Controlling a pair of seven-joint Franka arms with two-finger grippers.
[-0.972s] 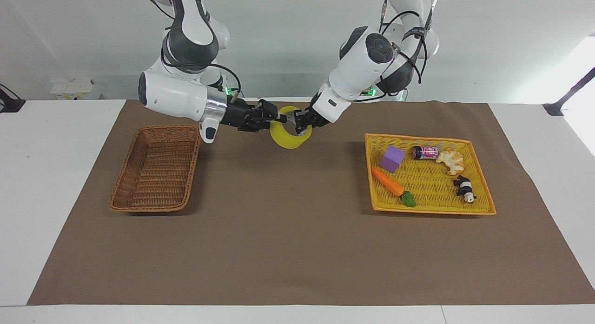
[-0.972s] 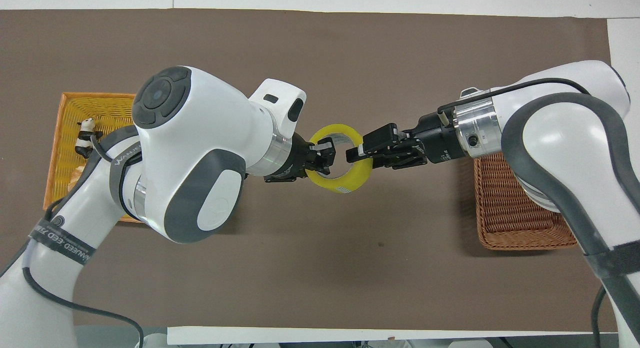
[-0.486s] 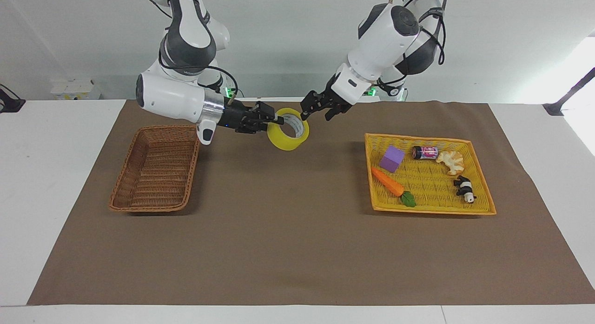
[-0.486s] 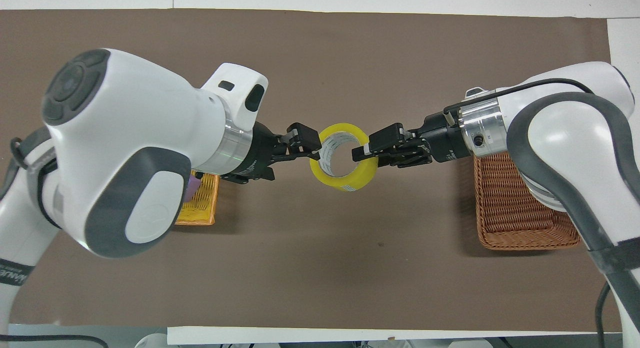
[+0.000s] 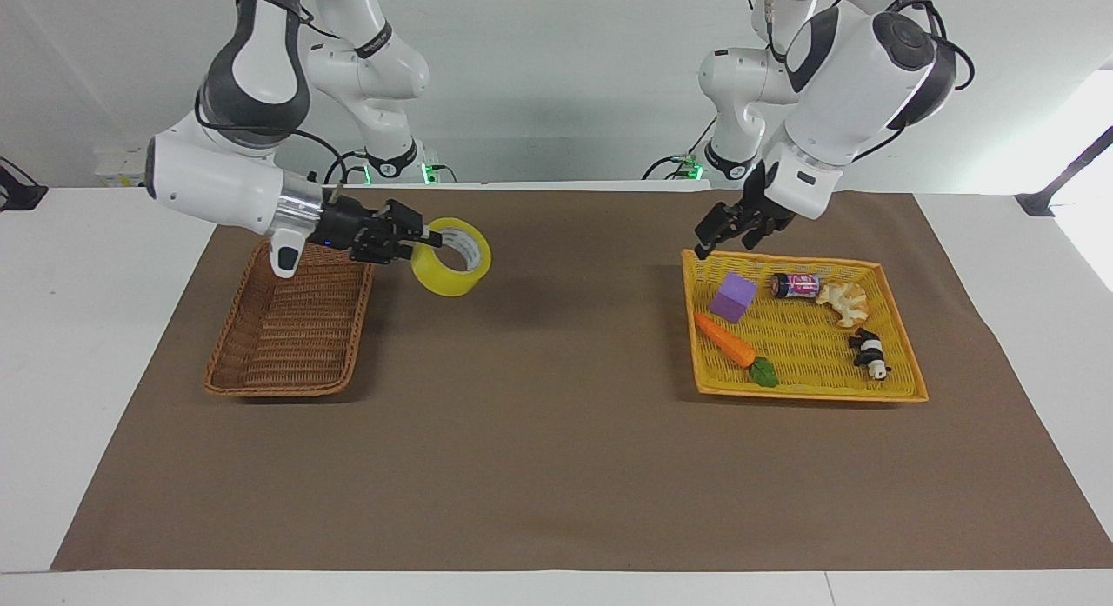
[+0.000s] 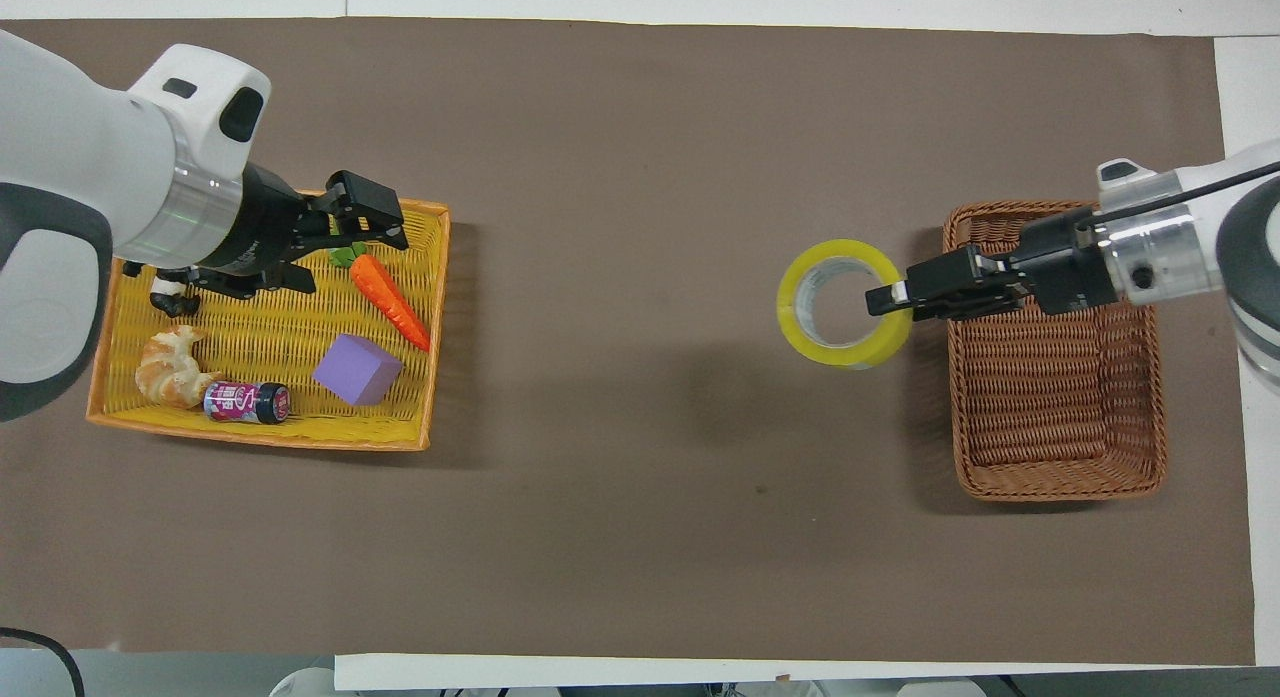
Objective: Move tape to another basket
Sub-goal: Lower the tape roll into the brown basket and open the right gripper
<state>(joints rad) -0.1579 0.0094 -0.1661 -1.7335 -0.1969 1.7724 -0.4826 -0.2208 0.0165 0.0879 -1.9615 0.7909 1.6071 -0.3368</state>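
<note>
Over the brown mat (image 5: 556,467), just beside the wicker basket (image 5: 228,338) on its side toward the table's middle: held the tape (image 5: 439,281) up in the air with the right gripper (image 5: 428,237), clamped on the roll's wall, one finger through the white core and one outside. Had not yet brought the roll over the basket's opening. Kept the left gripper (image 5: 729,237) well apart, fingers spread wide and holding nothing, above the yellow tray (image 5: 809,396) at its side toward the table's middle, still moving away toward its own side. Judged the pinch on a single wall to be the main risk: hung nearly the whole roll out past the fingertips, so could swing or slide loose under a quick sideways move and drop onto the mat short of the basket. Judged a second risk at the raised, sloping rim: could snag the roll's low-hanging edge there if carried across too low, tipping the basket or wrenching the tape from the grip. Also could roll away on its round edge if released tilted. Saw nothing lying in the basket and nothing on the mat between roll and rim. Left the carrot (image 5: 726,341), purple block (image 5: 733,296), can (image 5: 796,284), croissant (image 5: 842,302) and toy panda (image 5: 868,352) in the tray, out of the path.
</note>
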